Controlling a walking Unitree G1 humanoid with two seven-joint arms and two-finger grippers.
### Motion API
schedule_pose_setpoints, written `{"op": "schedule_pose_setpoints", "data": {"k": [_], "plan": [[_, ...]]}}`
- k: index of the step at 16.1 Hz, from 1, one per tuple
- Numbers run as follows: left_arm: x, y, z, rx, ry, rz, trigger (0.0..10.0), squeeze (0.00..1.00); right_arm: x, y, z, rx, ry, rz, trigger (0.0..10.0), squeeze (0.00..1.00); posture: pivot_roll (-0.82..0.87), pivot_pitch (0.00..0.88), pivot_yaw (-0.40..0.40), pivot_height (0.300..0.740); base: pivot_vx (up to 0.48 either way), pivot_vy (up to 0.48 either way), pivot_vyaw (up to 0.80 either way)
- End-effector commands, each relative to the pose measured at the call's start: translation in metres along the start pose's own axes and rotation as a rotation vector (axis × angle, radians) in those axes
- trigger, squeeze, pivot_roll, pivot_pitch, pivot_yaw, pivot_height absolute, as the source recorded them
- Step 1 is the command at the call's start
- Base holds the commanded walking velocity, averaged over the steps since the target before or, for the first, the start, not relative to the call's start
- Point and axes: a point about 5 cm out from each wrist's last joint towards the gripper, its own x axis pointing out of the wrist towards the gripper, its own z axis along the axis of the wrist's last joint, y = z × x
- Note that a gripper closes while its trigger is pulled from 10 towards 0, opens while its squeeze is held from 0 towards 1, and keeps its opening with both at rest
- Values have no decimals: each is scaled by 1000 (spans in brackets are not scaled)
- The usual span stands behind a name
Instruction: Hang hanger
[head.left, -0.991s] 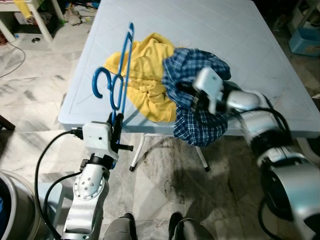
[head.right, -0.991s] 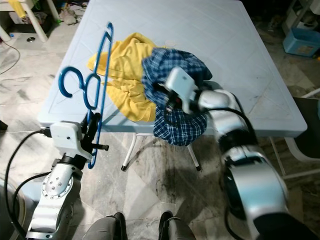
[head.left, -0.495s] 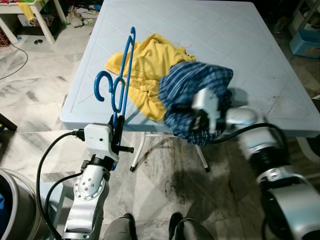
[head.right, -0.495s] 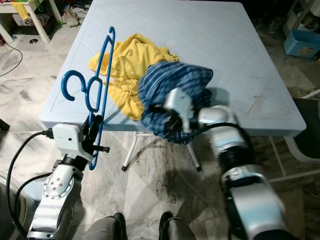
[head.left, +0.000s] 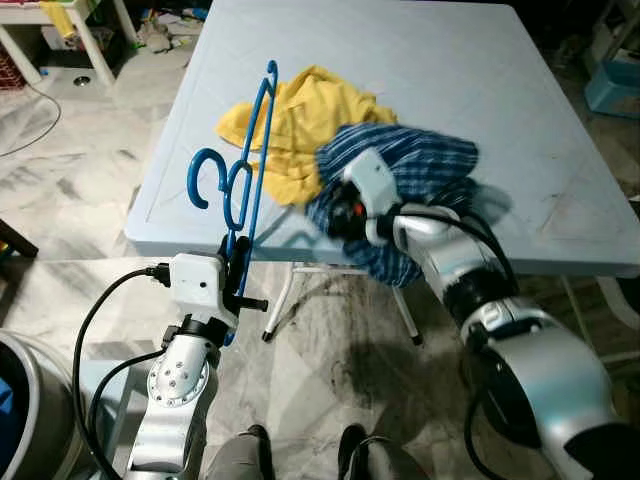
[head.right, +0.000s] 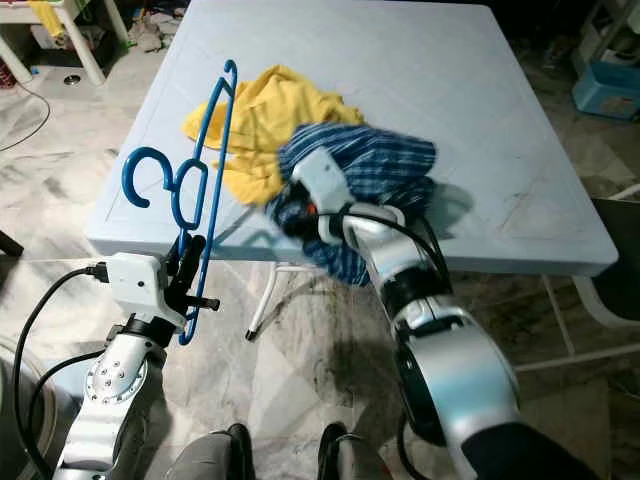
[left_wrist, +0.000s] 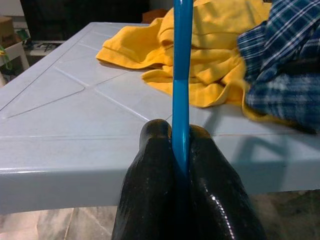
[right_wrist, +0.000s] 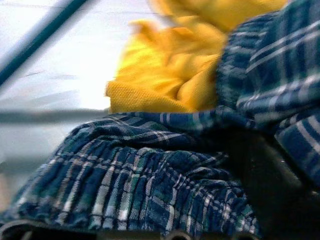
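A yellow garment (head.left: 305, 120) lay crumpled beside a blue plaid shirt (head.left: 425, 170) on the light-blue plastic table (head.left: 440, 60).

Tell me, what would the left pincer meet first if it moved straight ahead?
Probably nothing near; the left pincer, shut on the hanger, points level, well above the table top. Depth is unclear.

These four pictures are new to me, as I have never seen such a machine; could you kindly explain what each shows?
It is a robot with two silver arms. The two wide pictures come from its head, looking down; the two close ones come from cameras on its wrists. A pale blue plastic table holds a crumpled yellow cloth and a blue checked garment. The left end effector pinches a blue plastic hanger upright. The right end effector is buried in the checked garment.
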Motion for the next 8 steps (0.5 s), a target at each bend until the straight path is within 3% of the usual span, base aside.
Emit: {"op": "schedule_pose_setpoints", "data": {"k": [1,3,4,6,8], "plan": [[-10,3,-25,-3,141,12,10000,0,-2,-12,3,21,8,-116,10000,1000,172,228,-35,740,0,0,0],[-9,2,-26,0,143,15,10000,0,-14,-46,29,-69,-65,-421,10000,1000,173,230,-37,740,0,0,0],[-9,2,-26,1,145,18,10000,0,-20,-58,44,-118,-125,-497,10000,1000,172,230,-37,740,0,0,0],[-8,1,-27,4,147,20,10000,0,-24,-61,63,-239,-184,-469,10000,1000,171,229,-38,740,0,0,0],[-8,1,-28,4,150,19,10000,0,-22,-55,60,-370,-147,-346,10000,1000,168,226,-38,740,0,0,0]]}}
